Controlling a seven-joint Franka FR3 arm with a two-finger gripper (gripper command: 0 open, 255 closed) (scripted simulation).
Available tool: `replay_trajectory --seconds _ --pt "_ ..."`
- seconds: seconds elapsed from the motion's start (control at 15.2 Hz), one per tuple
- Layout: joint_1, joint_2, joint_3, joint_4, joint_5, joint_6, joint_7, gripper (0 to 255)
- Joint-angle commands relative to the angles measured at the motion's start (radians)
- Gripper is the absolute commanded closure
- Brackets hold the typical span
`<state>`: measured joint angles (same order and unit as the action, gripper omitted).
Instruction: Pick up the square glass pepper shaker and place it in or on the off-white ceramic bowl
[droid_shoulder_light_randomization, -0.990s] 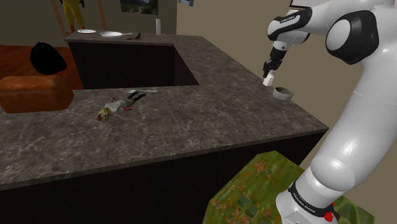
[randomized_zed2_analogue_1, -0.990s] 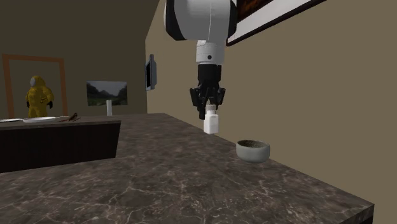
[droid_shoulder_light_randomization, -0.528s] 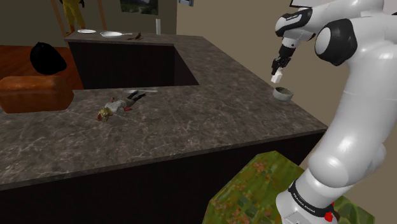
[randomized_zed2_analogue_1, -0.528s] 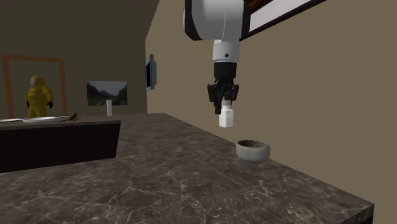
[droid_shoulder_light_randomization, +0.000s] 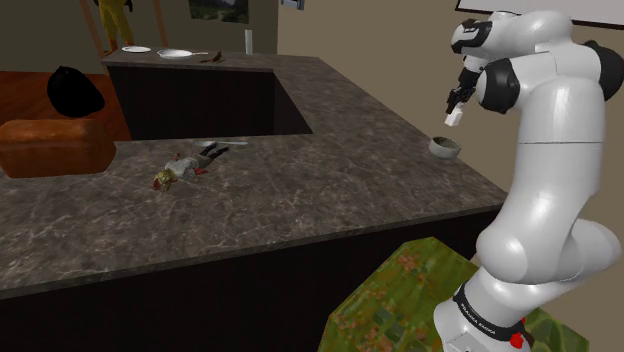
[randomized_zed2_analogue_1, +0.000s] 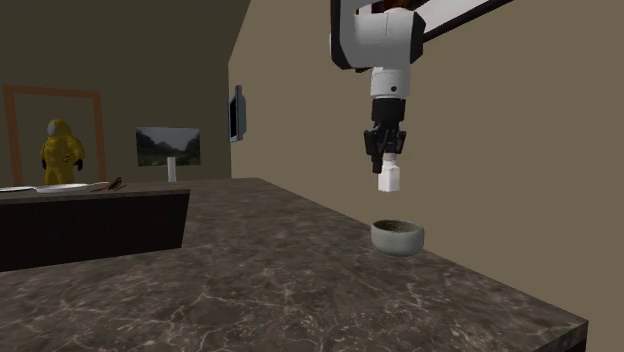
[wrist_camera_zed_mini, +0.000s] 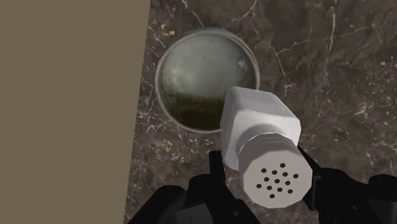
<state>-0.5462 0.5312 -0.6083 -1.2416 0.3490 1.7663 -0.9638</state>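
Note:
My black gripper (randomized_zed2_analogue_1: 388, 158) hangs above the counter, shut on a small white square shaker (randomized_zed2_analogue_1: 389, 181). In the wrist view the shaker (wrist_camera_zed_mini: 261, 137) shows its holed cap near the fingers (wrist_camera_zed_mini: 331, 191), with the grey-green bowl (wrist_camera_zed_mini: 205, 79) below and slightly to one side of it. The bowl (randomized_zed2_analogue_1: 397, 237) sits on the dark marble counter near its edge, almost straight under the shaker. From the shoulder, the shaker (droid_shoulder_light_randomization: 454, 117) hangs above the bowl (droid_shoulder_light_randomization: 445, 147), and the gripper (droid_shoulder_light_randomization: 459, 96) holds it from above.
The dark marble counter (droid_shoulder_light_randomization: 300, 190) runs in an L with a far section carrying plates (droid_shoulder_light_randomization: 172, 53). A small figure (droid_shoulder_light_randomization: 185, 166) lies on the counter at the shoulder view's left. A beige wall (wrist_camera_zed_mini: 67, 108) stands close beside the bowl.
The gripper has carried the shaker toward the second exterior view's right and a little higher, from beside the bowl to almost over it.

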Motion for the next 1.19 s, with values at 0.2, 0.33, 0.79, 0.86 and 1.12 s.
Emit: replay_trajectory --seconds 0.2,0.33,0.79,0.86,1.12 --pt "-0.098 0.107 0.017 0.152 0.047 -0.052 -0.040 255" --pt "-0.089 0.103 0.016 0.117 0.046 -0.023 -0.045 255" --pt "-0.067 0.100 0.018 0.014 0.051 0.072 -0.061 255" --pt "-0.064 0.101 0.019 0.002 0.052 0.084 -0.063 255" --pt "-0.056 0.108 0.023 -0.048 0.060 0.138 -0.073 255"
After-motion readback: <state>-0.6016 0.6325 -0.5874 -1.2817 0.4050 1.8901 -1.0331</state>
